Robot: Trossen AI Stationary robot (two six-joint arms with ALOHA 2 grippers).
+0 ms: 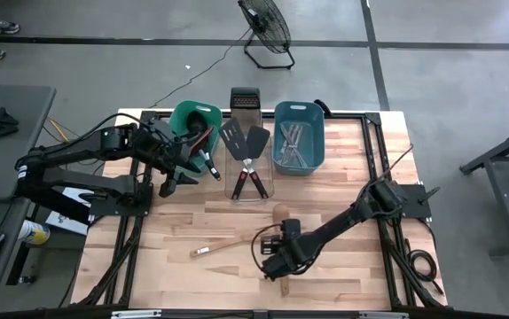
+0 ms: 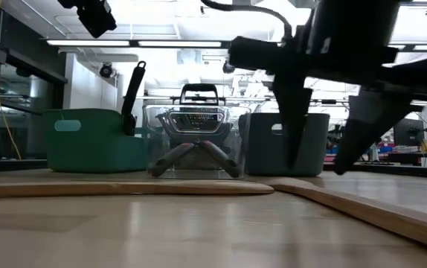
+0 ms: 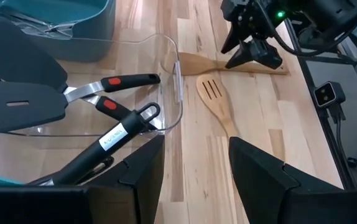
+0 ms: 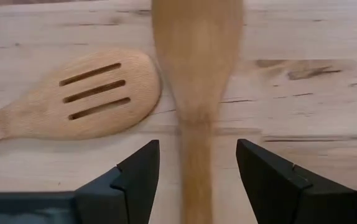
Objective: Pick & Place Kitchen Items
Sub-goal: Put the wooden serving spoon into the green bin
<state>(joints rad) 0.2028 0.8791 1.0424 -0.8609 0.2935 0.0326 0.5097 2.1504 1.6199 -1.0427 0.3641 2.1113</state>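
The wooden table (image 1: 343,177) carries a teal tub (image 1: 192,118), a clear tub (image 1: 251,182) and a blue tub (image 1: 299,137) along its 12 o'clock edge. The right gripper (image 4: 196,168), fingers apart, straddles a wooden spatula (image 4: 194,74) toward 6 o'clock, beside a slotted wooden spoon (image 4: 73,96). The left gripper (image 3: 194,165), fingers apart and empty, hangs at 10 o'clock by the teal tub.

Two dark, jointed arms were mounted at opposite table edges. The left arm (image 1: 68,159) showed black housings. The right arm (image 1: 343,221) carried a lit green indicator near its wrist and black cabling. Each ended in two angular, matte-black fingers (image 4: 138,171).
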